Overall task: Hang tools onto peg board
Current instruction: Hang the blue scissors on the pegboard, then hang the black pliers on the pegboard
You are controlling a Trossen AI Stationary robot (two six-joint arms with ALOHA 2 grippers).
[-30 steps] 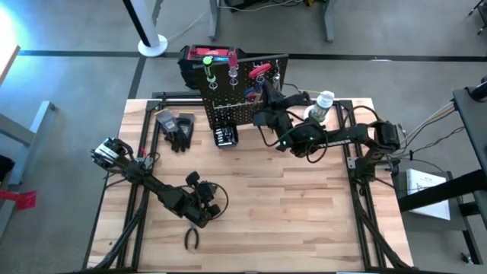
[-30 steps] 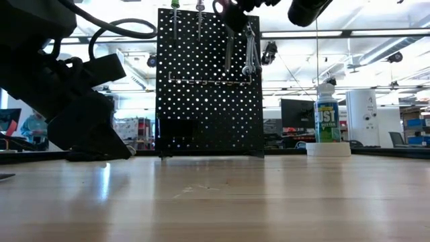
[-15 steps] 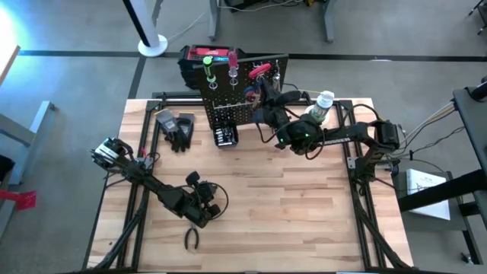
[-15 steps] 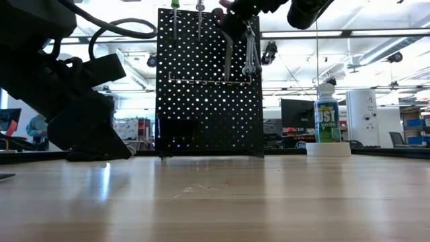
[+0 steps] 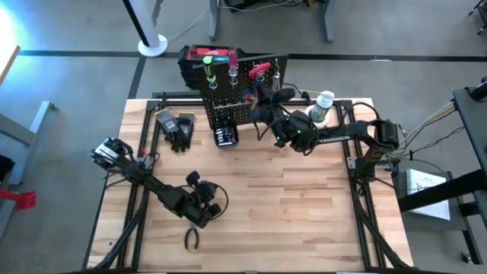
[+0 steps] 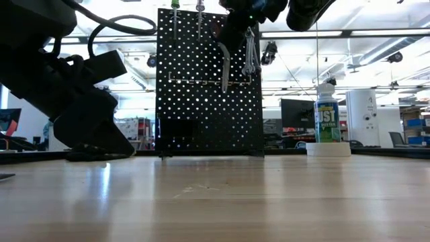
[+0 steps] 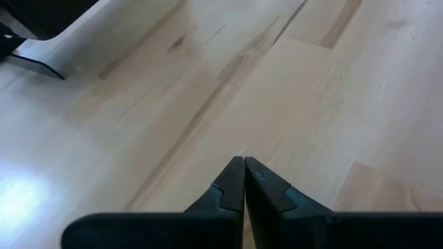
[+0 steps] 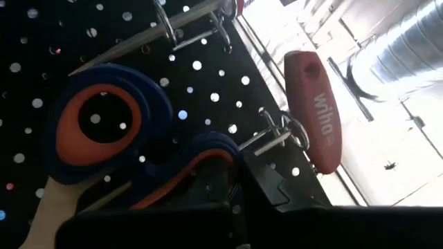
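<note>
The black peg board [image 5: 243, 87] stands upright at the table's far edge. In its holders hang a green-handled screwdriver [image 6: 175, 7], a red-handled screwdriver [image 8: 315, 117] and silver wrenches [image 6: 250, 54]. My right gripper [image 5: 261, 104] is up against the board's front, near its top, shut on the red-and-blue-handled scissors [image 8: 104, 131]. Black-handled pliers [image 5: 192, 239] lie flat near the table's front edge. My left gripper [image 5: 199, 207] waits shut just above the wood beside them, its fingertips [image 7: 243, 166] together with nothing between them. My right gripper pinches the scissors by the handle loop [image 8: 204, 158] nearer to it, between its two fingers. The fingers come from the table's right side, slanting slightly upward toward the board. The scissors are lifted clear, and their blades [image 6: 225, 70] hang down in front of the board's face.
Black gloves [image 5: 180, 129] and a small black box of bits [image 5: 225, 136] lie at the board's foot. A white spray bottle [image 5: 323, 105] stands to its right. A red-and-black toolbox [image 5: 199, 59] sits behind the board. Bare wood [image 5: 289, 198] fills the table's middle.
My right gripper has gone a little toward the table's left along the board's face, sunk slightly and rolled. The scissors have tipped with it, so their blades now hang lower and slant across the board.
</note>
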